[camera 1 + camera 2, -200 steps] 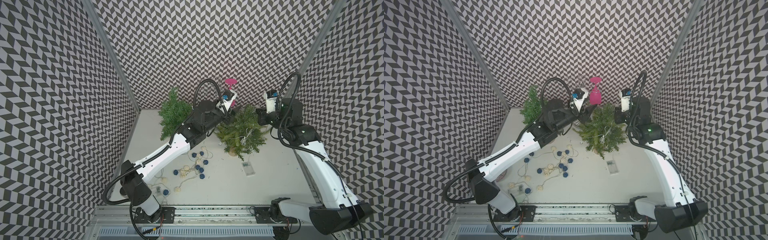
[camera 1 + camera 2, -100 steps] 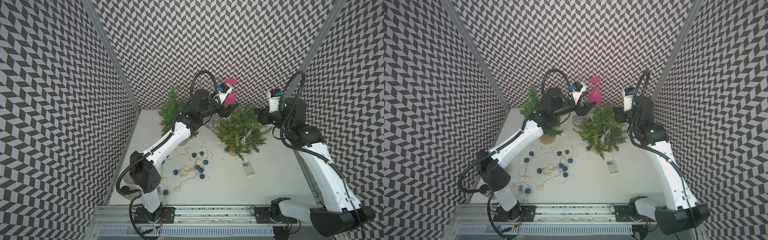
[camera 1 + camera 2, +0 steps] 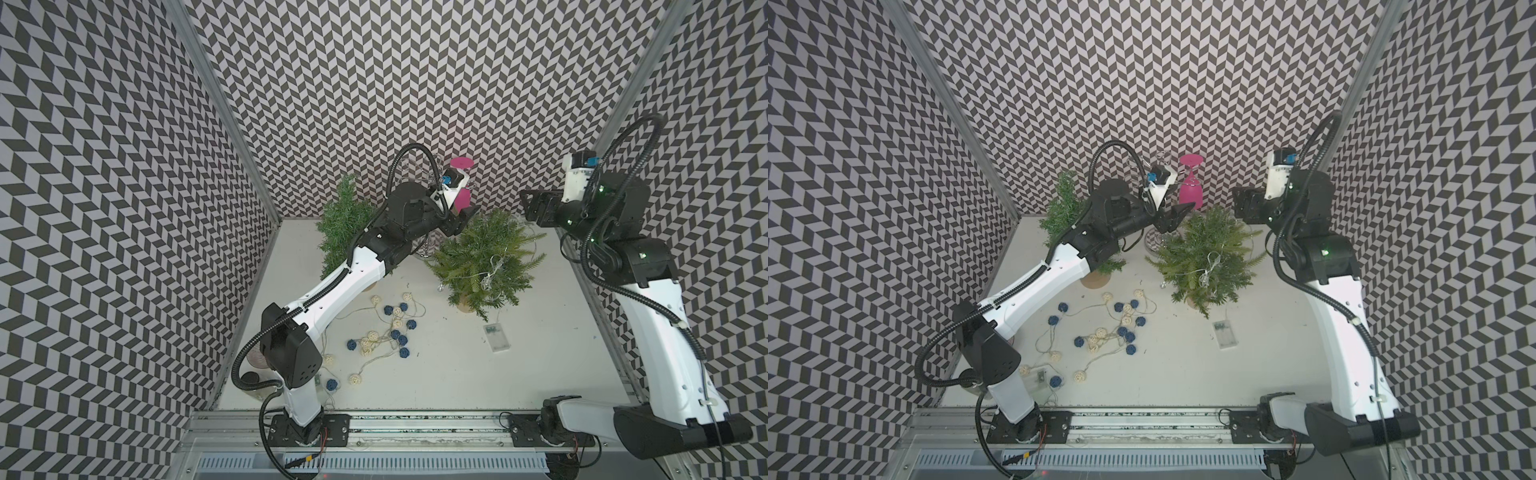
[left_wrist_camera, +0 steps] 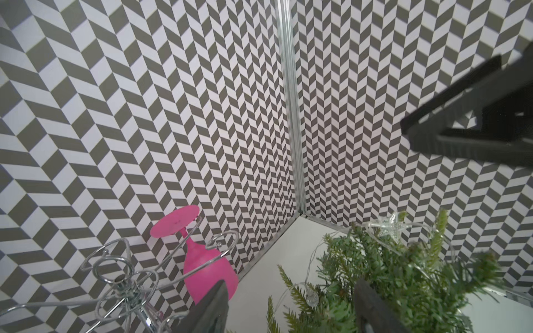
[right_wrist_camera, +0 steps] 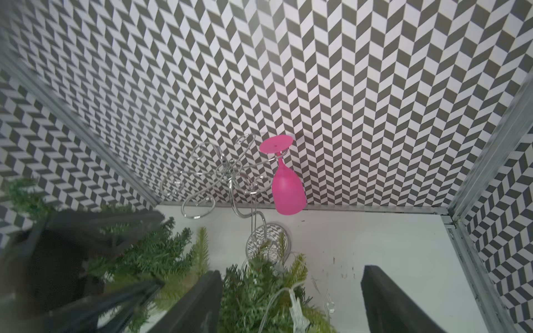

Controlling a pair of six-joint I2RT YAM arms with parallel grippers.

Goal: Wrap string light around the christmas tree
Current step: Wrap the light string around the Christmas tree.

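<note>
Left gripper (image 3: 465, 215) and right gripper (image 3: 530, 205), both released, flank the tree (image 3: 484, 257), string light (image 3: 485, 279) caught in its branches.
Only the top views give you the near table (image 3: 457, 374): a ball garland (image 3: 390, 328) and, just before the tree, a battery box (image 3: 496, 337). Only the wrist views settle your jaws: left fingers (image 4: 213, 308) and right fingers (image 5: 202, 305) stand wide apart, clasping nothing, a star bulb (image 5: 295, 305) seen between the right pair. Farthest, a pink glass (image 5: 287, 187) hangs from a rack (image 5: 230, 178).

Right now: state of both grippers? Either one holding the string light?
Left gripper: open, holding nothing.
Right gripper: open, holding nothing; the string light lies loose on the tree.
</note>
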